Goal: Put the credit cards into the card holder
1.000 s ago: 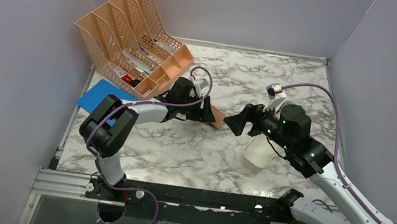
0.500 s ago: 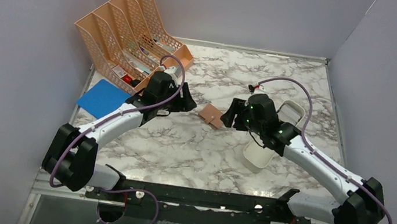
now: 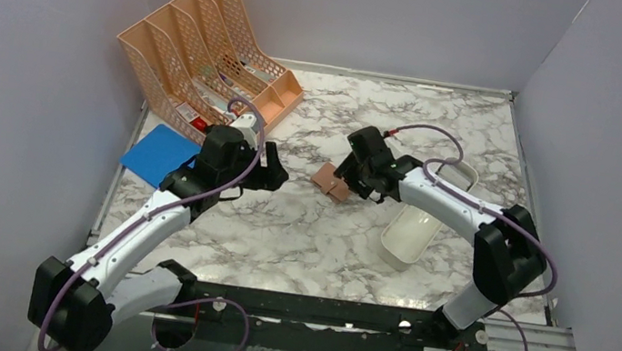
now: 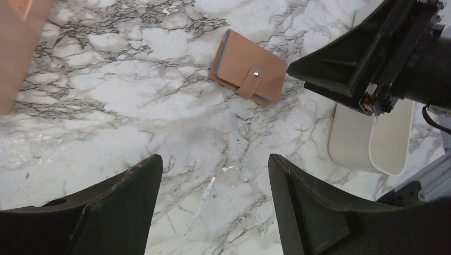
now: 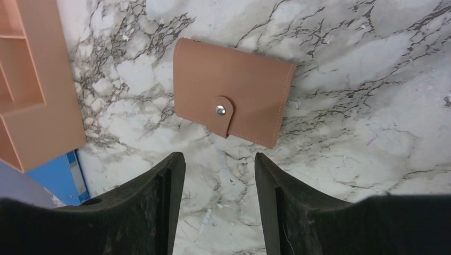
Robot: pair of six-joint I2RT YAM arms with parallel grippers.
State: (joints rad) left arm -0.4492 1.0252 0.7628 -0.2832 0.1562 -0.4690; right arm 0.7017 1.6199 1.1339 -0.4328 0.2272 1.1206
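Note:
The card holder (image 3: 331,181) is a pinkish-tan wallet lying closed on the marble table, with its snap tab fastened. It also shows in the left wrist view (image 4: 248,74) and the right wrist view (image 5: 234,98). My right gripper (image 3: 344,176) hovers right over its right side, open and empty (image 5: 219,155). My left gripper (image 3: 276,175) is open and empty to the left of the wallet, apart from it (image 4: 215,159). No credit card shows clearly in any view.
A peach mesh file organiser (image 3: 205,55) with small items stands at the back left. A blue folder (image 3: 156,152) lies in front of it. A white oblong tray (image 3: 415,229) sits right of the wallet, under the right arm. Grey walls enclose the table.
My left gripper has drawn back to the left, away from the wallet. My right gripper has come down and slightly left until it is just over the wallet. The wallet has not moved.

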